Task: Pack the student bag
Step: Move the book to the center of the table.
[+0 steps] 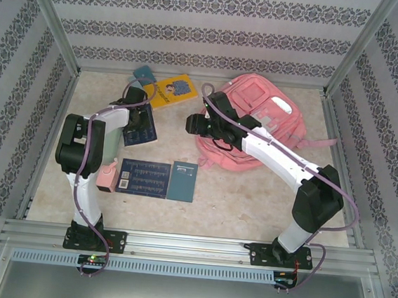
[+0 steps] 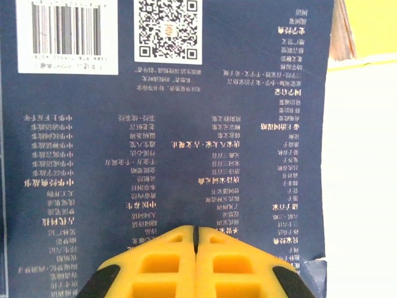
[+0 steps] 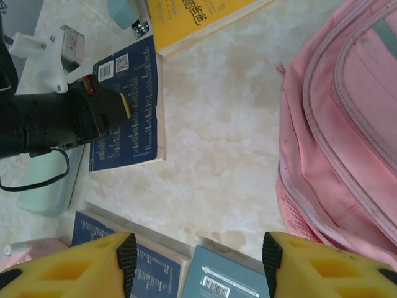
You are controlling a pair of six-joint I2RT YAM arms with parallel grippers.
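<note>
Right wrist view: the right gripper (image 3: 198,251) hangs with its yellow fingers spread wide over the pale table (image 3: 217,143), gripping nothing. The student bag (image 3: 347,124) lies flat on the table just to the gripper's right. Well apart on the other side, the left gripper (image 2: 196,234) has its jaws pressed together over a dark blue book (image 2: 186,124).

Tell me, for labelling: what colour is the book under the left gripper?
Navy book with pale text; left wrist view shows it best.
</note>
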